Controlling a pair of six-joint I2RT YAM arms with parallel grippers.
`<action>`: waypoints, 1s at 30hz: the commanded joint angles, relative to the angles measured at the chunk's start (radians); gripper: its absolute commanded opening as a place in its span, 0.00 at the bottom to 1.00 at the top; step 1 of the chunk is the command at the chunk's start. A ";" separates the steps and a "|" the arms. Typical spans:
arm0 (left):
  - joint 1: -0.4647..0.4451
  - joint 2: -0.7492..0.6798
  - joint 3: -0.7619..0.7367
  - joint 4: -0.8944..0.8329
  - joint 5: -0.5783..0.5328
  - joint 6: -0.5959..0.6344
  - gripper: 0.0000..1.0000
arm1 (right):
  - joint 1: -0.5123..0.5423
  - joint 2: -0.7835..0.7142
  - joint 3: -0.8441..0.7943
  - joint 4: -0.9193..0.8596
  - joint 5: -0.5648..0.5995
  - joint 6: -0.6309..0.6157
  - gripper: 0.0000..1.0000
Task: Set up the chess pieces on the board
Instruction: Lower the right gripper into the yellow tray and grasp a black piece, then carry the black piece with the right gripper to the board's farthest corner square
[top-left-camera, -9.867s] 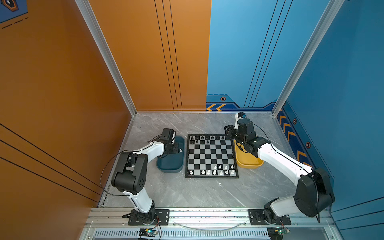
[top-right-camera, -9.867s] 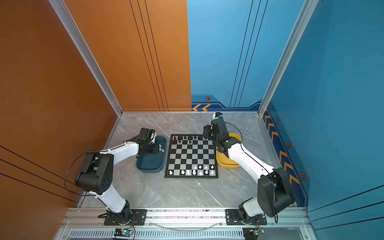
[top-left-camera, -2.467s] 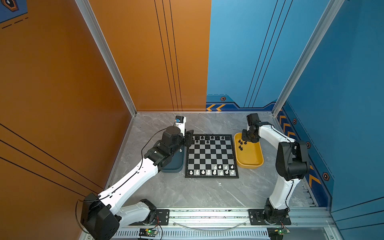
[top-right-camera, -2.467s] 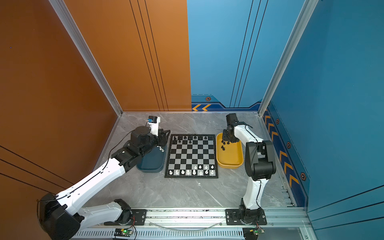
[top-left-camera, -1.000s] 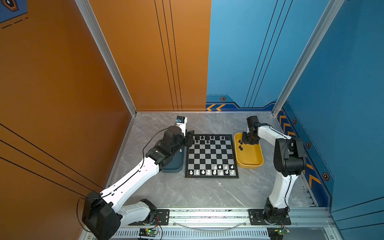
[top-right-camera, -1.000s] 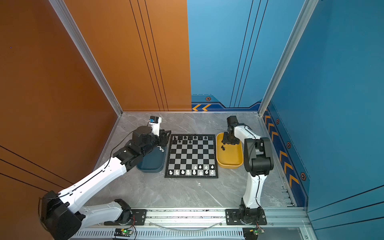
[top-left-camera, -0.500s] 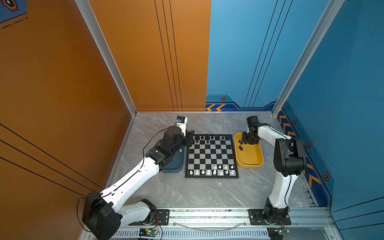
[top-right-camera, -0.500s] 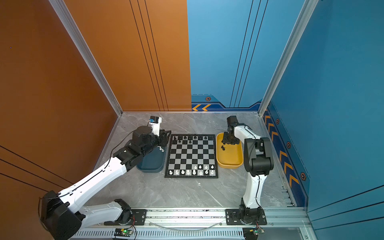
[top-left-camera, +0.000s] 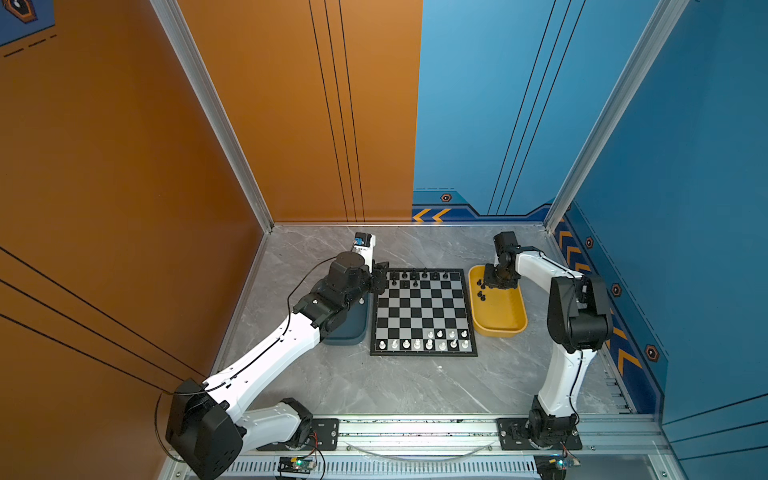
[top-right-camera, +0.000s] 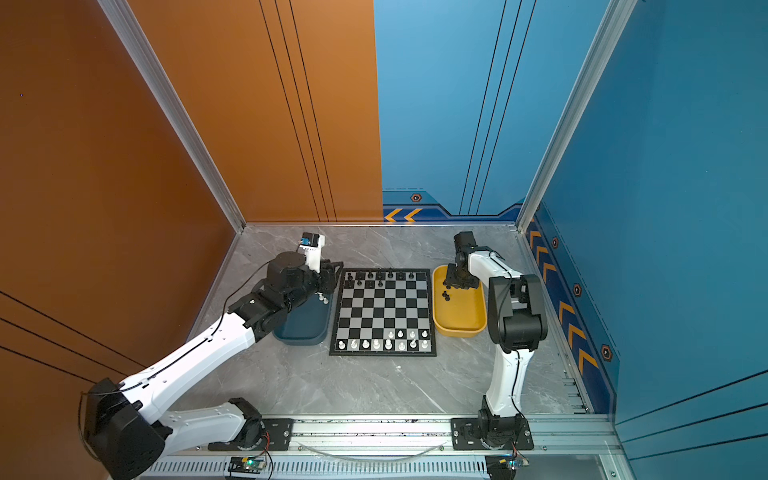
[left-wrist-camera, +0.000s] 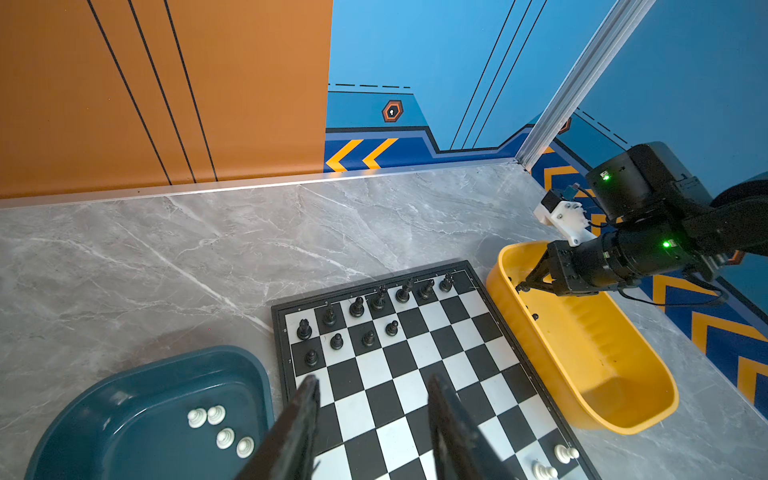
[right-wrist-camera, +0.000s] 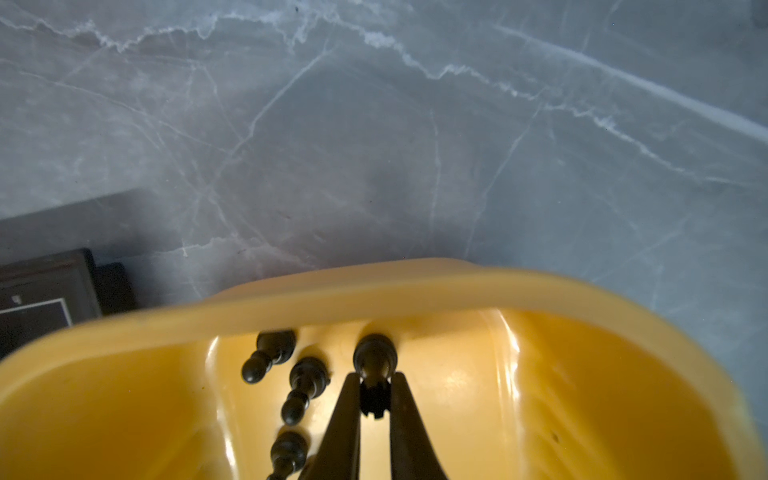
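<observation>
Moved since earlier: the right gripper (right-wrist-camera: 375, 384) has left the board's far right corner and gone down into the yellow tray (right-wrist-camera: 374, 286). Over the last second its jaws have drawn together. The left arm, folded over the teal tray (left-wrist-camera: 145, 374) ten seconds ago, now stretches out to the board's far left corner.
Right gripper: clamped on the notched top of a black piece (right-wrist-camera: 374, 353) that lies on its side at the tray's far end, base toward the tray wall.
Loose black pieces (right-wrist-camera: 307, 378): four more lie in the yellow tray just beside the held one.
Left gripper (left-wrist-camera: 372, 380): jaws apart with nothing between them, above the board's left side, near the teal tray.
Board (top-left-camera: 424, 311): flat on the grey marble worktop (top-left-camera: 374, 386), between the two trays.
Black chessmen (left-wrist-camera: 356, 306): upright in two rows along the far edge.
White chessmen (top-left-camera: 417, 344): upright along the near edge, with a few in the row ahead on the right.
White pieces in teal tray (left-wrist-camera: 225, 437): four, close together.
Writing: tiny white marks on the board's frame (left-wrist-camera: 285, 330), too small to read surely.
Wall graphics: yellow chevrons (left-wrist-camera: 360, 154) and an orange hexagon badge (left-wrist-camera: 392, 111).
</observation>
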 joint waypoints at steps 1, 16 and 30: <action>0.008 0.003 0.027 0.000 0.026 -0.009 0.44 | -0.007 0.017 0.015 -0.003 -0.005 0.004 0.05; 0.008 -0.005 0.017 -0.002 0.032 -0.007 0.44 | 0.054 -0.188 -0.027 -0.095 0.087 -0.027 0.00; 0.014 -0.026 0.000 0.001 0.026 -0.006 0.44 | 0.255 -0.172 0.151 -0.191 0.117 -0.056 0.00</action>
